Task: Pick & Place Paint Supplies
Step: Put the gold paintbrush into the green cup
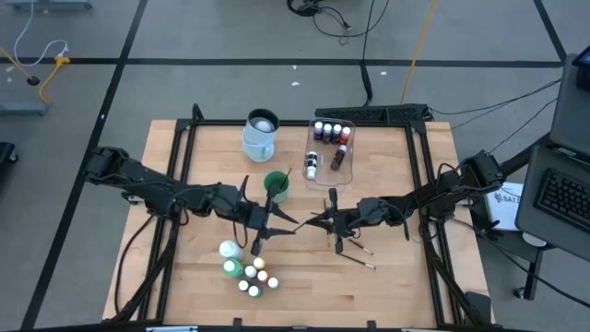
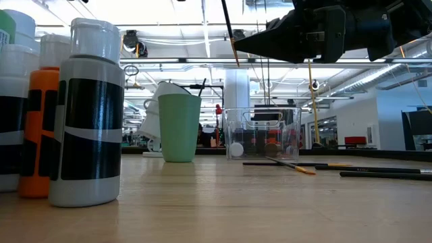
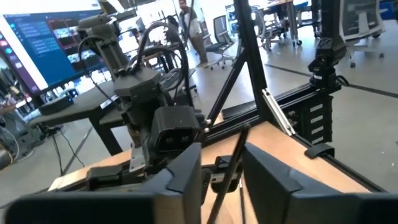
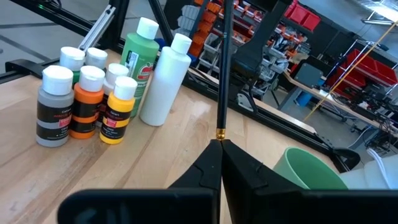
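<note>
The right gripper (image 4: 219, 163) is clenched on a thin dark-handled brush (image 4: 222, 74), held upright beside the green plastic cup (image 1: 276, 185). The left gripper (image 3: 222, 177) seems to straddle the same brush, fingers not yet pinching. It should close squarely before the right lets go.

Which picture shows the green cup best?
The low view: the green cup stands whole and unobstructed. The high view shows it small from above; the right wrist view catches only part of it; the left wrist view misses it.
</note>
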